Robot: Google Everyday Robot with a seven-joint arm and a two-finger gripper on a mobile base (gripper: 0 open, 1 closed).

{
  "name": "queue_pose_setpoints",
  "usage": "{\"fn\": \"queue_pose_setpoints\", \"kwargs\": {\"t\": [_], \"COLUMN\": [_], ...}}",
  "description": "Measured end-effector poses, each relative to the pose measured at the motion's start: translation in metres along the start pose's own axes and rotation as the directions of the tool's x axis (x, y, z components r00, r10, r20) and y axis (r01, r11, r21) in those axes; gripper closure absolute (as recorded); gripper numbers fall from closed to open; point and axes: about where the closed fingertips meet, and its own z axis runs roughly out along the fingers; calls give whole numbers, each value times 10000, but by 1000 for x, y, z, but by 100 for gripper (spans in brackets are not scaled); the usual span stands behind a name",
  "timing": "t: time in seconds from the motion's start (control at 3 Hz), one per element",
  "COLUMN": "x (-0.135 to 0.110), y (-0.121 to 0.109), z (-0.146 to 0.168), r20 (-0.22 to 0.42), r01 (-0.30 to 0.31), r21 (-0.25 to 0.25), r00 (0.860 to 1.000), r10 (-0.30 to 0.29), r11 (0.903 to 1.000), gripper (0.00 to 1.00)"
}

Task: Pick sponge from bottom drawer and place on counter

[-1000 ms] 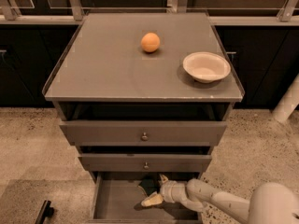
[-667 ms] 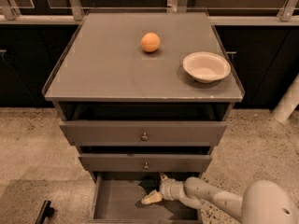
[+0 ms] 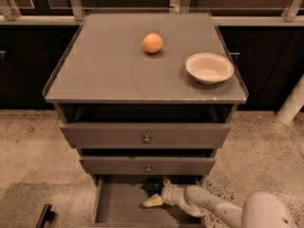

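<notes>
The bottom drawer (image 3: 118, 207) is pulled open at the foot of the cabinet. My gripper (image 3: 155, 196) reaches into it from the right, low over the drawer floor near its middle. A small dark shape right against the gripper looks like the sponge (image 3: 150, 188); its pale layer is hard to make out. I cannot tell whether the gripper touches it. The counter (image 3: 109, 70) on top of the cabinet is a grey-brown slab with a thin raised rim.
An orange (image 3: 152, 42) sits on the counter at the back middle. A white bowl (image 3: 209, 68) sits at the counter's right. Two knobbed drawers (image 3: 146, 137) above the bottom one stand slightly open. A dark object (image 3: 45, 215) lies on the speckled floor at the left.
The gripper has stayed in the bottom drawer, with at most a slight shift. The orange and bowl have not moved.
</notes>
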Motion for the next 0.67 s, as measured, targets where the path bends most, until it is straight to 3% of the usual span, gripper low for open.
{"fn": "queue_pose_setpoints", "kwargs": {"t": [0.33, 0.67], "x": [13, 23], "y": [2, 8], "z": [6, 12], "r20": [285, 484], "r01": [-438, -820], "r21": [483, 653], "r00": [9987, 9957], "r10": [425, 789], "r11": [9979, 9945], "gripper": [0, 0]}}
